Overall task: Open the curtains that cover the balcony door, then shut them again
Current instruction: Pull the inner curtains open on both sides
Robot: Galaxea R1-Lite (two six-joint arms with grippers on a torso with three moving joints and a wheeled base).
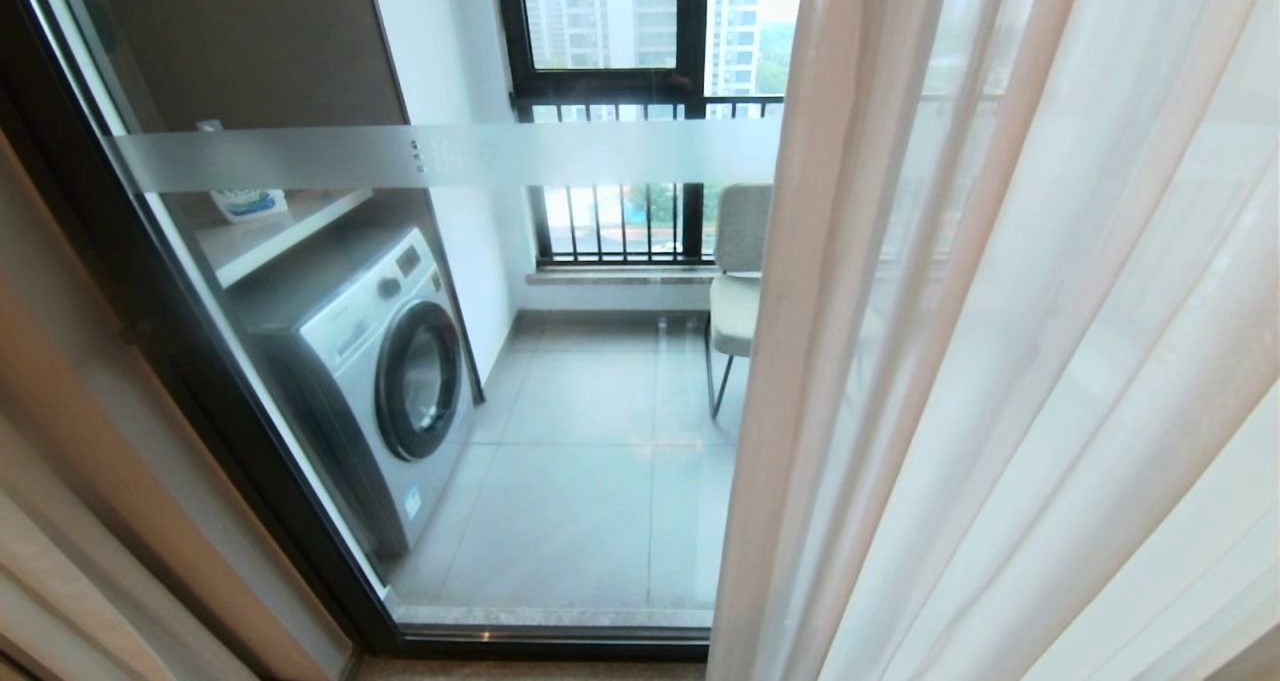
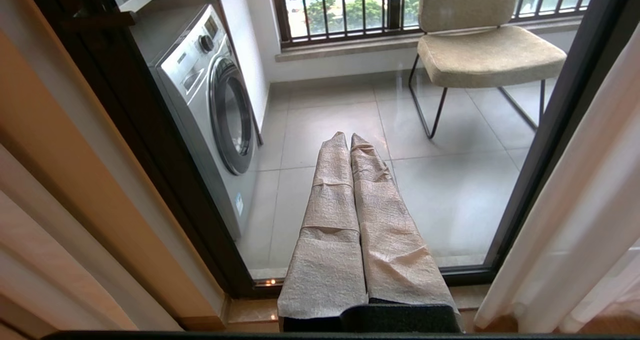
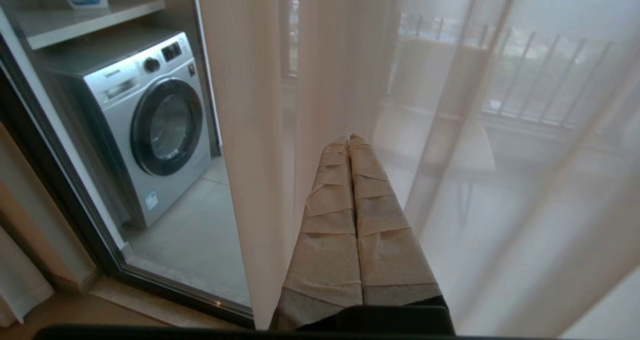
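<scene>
Silver washing machine [image 1: 380,361] on the tiled balcony floor [image 1: 590,461], shelf [image 1: 280,236] just above it holding a detergent bottle, beige chair [image 1: 738,291] well apart from it, beside the barred window [image 1: 620,111]

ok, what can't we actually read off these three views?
- Chair, head view: right part hidden by the sheer curtain.
- Characters on the door's frosted band, head view: too small to read.
- Right gripper, right wrist view: whether it touches the sheer curtain can't be told.
- Curtain tops and rail: cut off by the edge in every view.
- Neither arm shows in the head view.
</scene>
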